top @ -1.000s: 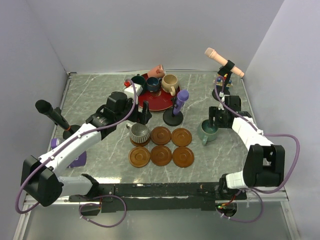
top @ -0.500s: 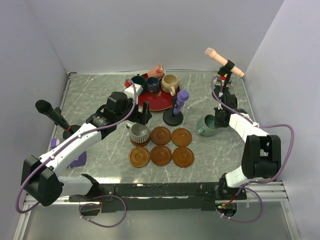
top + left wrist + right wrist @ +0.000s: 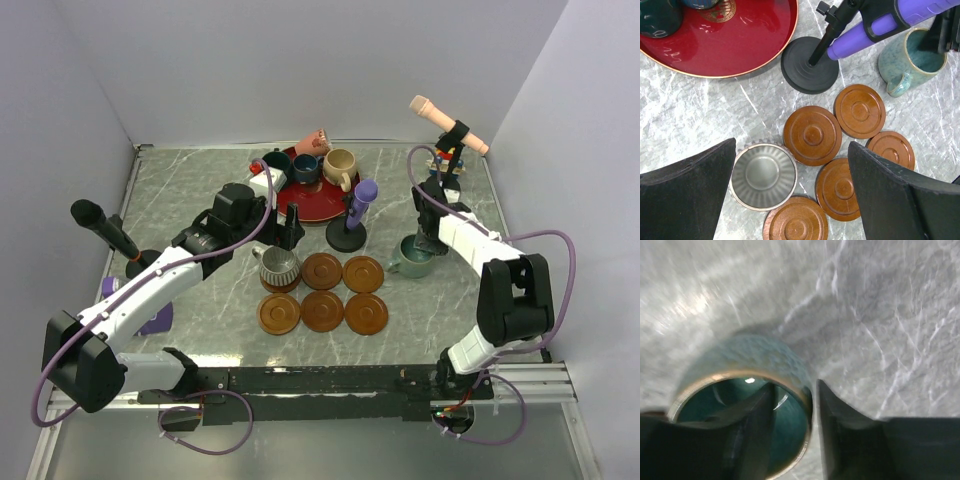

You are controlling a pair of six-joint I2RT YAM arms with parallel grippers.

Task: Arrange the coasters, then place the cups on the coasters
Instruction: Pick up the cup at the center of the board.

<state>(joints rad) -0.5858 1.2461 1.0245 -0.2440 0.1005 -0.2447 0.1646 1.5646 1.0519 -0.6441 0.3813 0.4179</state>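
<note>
Right gripper (image 3: 795, 390), fingers straddling the rim of the teal cup (image 3: 412, 260) (clamped or slack we cannot tell), has set it upright just right of the coasters (image 3: 322, 310), so letting go comes next.

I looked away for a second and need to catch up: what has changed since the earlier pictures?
The right end effector turned at the teal cup. Its fingers now straddle the rim, one of them inside. The cup tipped briefly, and its handle swung from the near side toward the coasters. Unchanged: the open left end effector above the grey ribbed cup, the coasters and the red plate.
</note>
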